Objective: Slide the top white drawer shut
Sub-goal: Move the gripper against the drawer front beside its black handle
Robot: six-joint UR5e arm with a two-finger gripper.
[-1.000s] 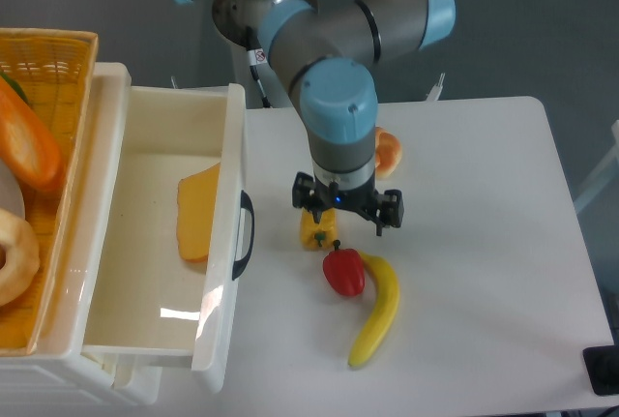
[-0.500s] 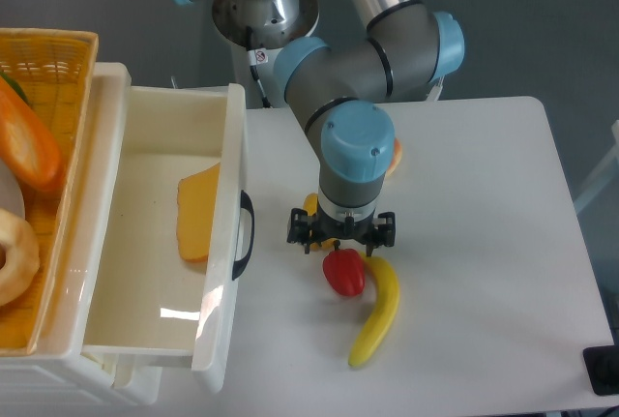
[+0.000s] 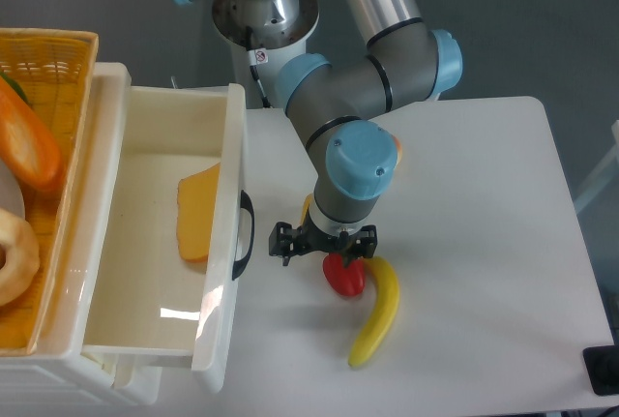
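Observation:
The top white drawer [image 3: 145,272] stands pulled far out of its white cabinet, toward the right. Its flat front [image 3: 224,291] carries a curved black handle [image 3: 245,234]. A flat yellow slice [image 3: 198,212] lies inside the tray. My gripper [image 3: 324,242] hangs over the table just right of the handle, a short gap away and not touching it. Its black jaws are spread and hold nothing.
A red pepper [image 3: 343,276] and a banana [image 3: 379,309] lie just below the gripper. A yellow pepper [image 3: 307,209] is mostly hidden under the wrist. A woven yellow basket [image 3: 48,59] with food sits on the cabinet at the left. An orange item [image 3: 396,149] peeks out behind the arm.
The gripper has moved toward the table's front and left, from over the yellow pepper to a spot nearer the drawer handle. The drawer has not moved.

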